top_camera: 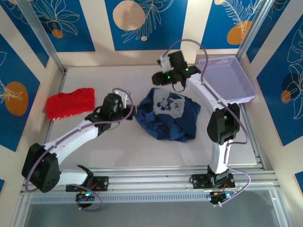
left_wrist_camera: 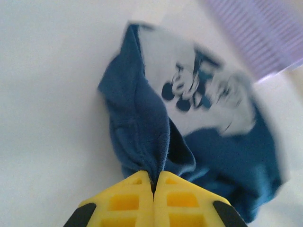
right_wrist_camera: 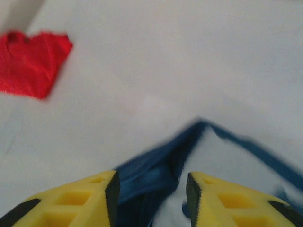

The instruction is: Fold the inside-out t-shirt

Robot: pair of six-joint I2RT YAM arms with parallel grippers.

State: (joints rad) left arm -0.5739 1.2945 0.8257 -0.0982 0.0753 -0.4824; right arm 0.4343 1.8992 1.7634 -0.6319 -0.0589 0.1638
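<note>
At the middle of the table (top_camera: 156, 151), a t-shirt (top_camera: 166, 113); well to its left, another garment (top_camera: 70, 103); behind, to its right, a basket (top_camera: 226, 78).

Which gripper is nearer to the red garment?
Left. The left gripper sits right of the red garment, pinching the t-shirt; the right gripper is farther away, at its far edge.

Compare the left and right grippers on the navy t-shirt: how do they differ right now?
The left gripper is shut, pinching a fold of the t-shirt; the right gripper stands open, cloth showing between its jaws. The left is at the shirt's left edge, the right at its far edge. Both have yellow fingers.
</note>
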